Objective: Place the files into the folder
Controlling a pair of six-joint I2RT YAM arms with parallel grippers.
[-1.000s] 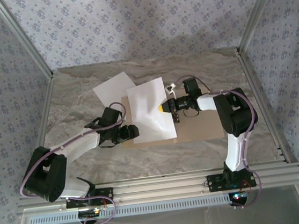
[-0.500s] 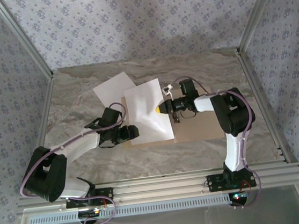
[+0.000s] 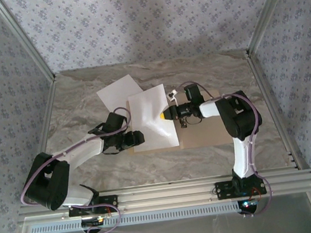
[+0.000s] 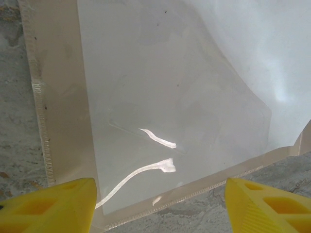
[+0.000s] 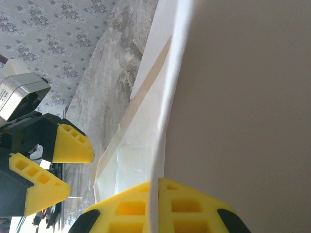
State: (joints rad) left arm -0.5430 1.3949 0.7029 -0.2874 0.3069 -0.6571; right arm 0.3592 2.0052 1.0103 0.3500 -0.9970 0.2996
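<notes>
One file, a white sheet (image 3: pixel 150 120), hangs bowed over the left half of the open tan folder (image 3: pixel 208 136). My right gripper (image 3: pixel 165 114) is shut on this sheet's right edge; in the right wrist view the sheet (image 5: pixel 243 97) runs up from between the closed yellow fingertips (image 5: pixel 194 204). The other file (image 3: pixel 116 93) lies flat on the table behind, partly under the held one. My left gripper (image 3: pixel 140 138) is open at the folder's near left corner. Its wrist view shows the wide-apart gripper (image 4: pixel 160 208) over the held sheet's pale, glossy surface (image 4: pixel 58 73), with nothing between the fingers.
The marble-patterned table (image 3: pixel 94 174) is walled by patterned panels on three sides, with an aluminium rail (image 3: pixel 170 193) along the near edge. A small metal clip (image 3: pixel 183 123) sits on the folder's spine beside the right gripper.
My right gripper has carried the held sheet leftward, so it now covers more of the folder's left half. The left arm and the other sheet have stayed put.
</notes>
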